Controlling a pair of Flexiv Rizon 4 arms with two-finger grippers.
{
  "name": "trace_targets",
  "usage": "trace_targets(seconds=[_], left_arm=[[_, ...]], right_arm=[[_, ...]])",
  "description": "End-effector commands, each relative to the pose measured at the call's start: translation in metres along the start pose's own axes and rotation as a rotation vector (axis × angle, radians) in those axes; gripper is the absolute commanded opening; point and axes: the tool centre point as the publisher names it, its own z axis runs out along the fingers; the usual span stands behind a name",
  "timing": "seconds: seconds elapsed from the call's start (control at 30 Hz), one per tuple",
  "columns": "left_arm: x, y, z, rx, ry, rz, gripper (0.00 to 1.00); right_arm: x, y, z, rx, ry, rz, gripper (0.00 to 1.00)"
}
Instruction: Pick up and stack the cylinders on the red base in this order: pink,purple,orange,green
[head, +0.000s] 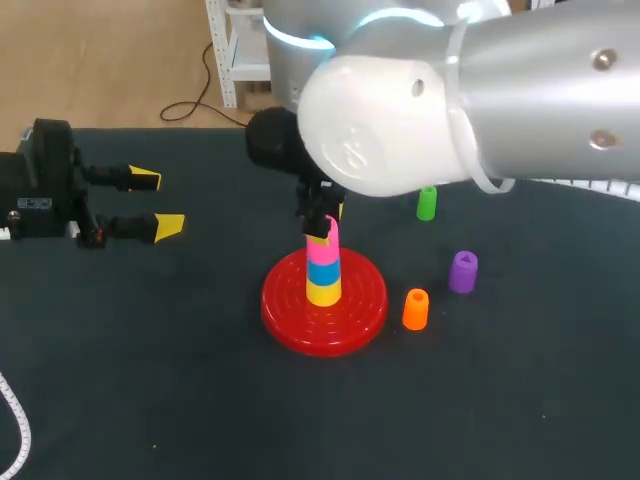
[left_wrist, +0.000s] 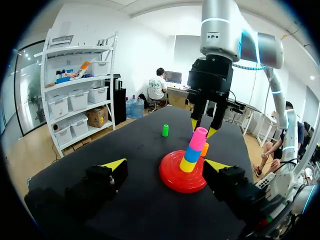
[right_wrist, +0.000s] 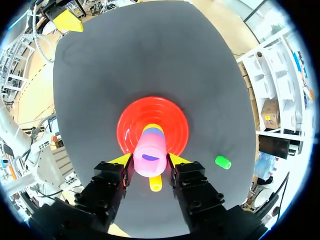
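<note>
mid-frame, the right gripper (right_wrist: 150, 160) pinches the pink cylinder (head: 327, 238) atop the yellow-and-blue stack (head: 323, 280) on the red base (head: 285, 305). opening off-centre could drag it sideways and topple everything. the left gripper (head: 152, 203) sits spread, far left.

Light: bright and even, falling from overhead.
Table (head: 150, 400): dark matte cloth that soaks up the light.
Shadows: soft, barely showing against the dark cloth.
Glare: white sheen on the right arm (head: 400, 110) shell; the glossy ridges of the red base (head: 350, 315) glint.
</note>
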Motion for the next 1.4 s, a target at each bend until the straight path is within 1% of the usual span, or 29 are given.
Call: trace_targets(seconds=[0.03, 0.13, 0.17, 0.2, 0.23, 0.27, 0.4, 0.57, 0.7, 0.8, 0.93, 1.07, 1.4], left_arm=[[0.002, 0.000, 0.001, -0.004, -0.009, 0.003, 1.00], [0.002, 0.000, 0.001, -0.004, -0.009, 0.003, 1.00], [0.002, 0.000, 0.001, -0.004, -0.009, 0.003, 1.00], [0.002, 0.000, 0.001, -0.004, -0.009, 0.003, 1.00], [0.002, 0.000, 0.001, -0.004, -0.009, 0.003, 1.00], [0.002, 0.000, 0.001, -0.004, -0.009, 0.003, 1.00], [0.002, 0.000, 0.001, -0.004, -0.009, 0.003, 1.00], [0.002, 0.000, 0.001, -0.004, -0.009, 0.003, 1.00], [0.002, 0.000, 0.001, -0.004, -0.009, 0.003, 1.00], [0.002, 0.000, 0.001, -0.004, -0.009, 0.003, 1.00], [0.002, 0.000, 0.001, -0.004, -0.009, 0.003, 1.00], [0.002, 0.000, 0.001, -0.004, -0.009, 0.003, 1.00], [0.002, 0.000, 0.001, -0.004, -0.009, 0.003, 1.00]], right_arm=[[-0.011, -0.002, 0.012, -0.012, 0.036, -0.002, 0.00], [-0.011, -0.003, 0.005, -0.008, 0.031, 0.004, 0.00], [-0.012, -0.004, 0.003, -0.005, 0.029, 0.002, 0.08], [-0.012, -0.005, -0.001, -0.001, 0.026, 0.001, 0.30], [-0.013, -0.006, -0.004, 0.002, 0.025, -0.001, 0.78], [-0.014, -0.007, -0.008, 0.011, 0.020, 0.000, 1.00], [-0.015, -0.011, -0.029, 0.041, -0.012, -0.011, 1.00], [-0.015, -0.020, -0.057, 0.099, -0.036, 0.018, 1.00], [-0.006, -0.033, -0.073, 0.134, -0.036, 0.074, 1.00], [0.009, -0.041, -0.077, 0.147, -0.013, 0.121, 1.00], [0.035, -0.047, -0.075, 0.152, 0.031, 0.195, 1.00], [0.059, -0.045, -0.071, 0.142, 0.045, 0.246, 1.00], [0.114, -0.036, -0.044, 0.105, 0.088, 0.361, 1.00]])
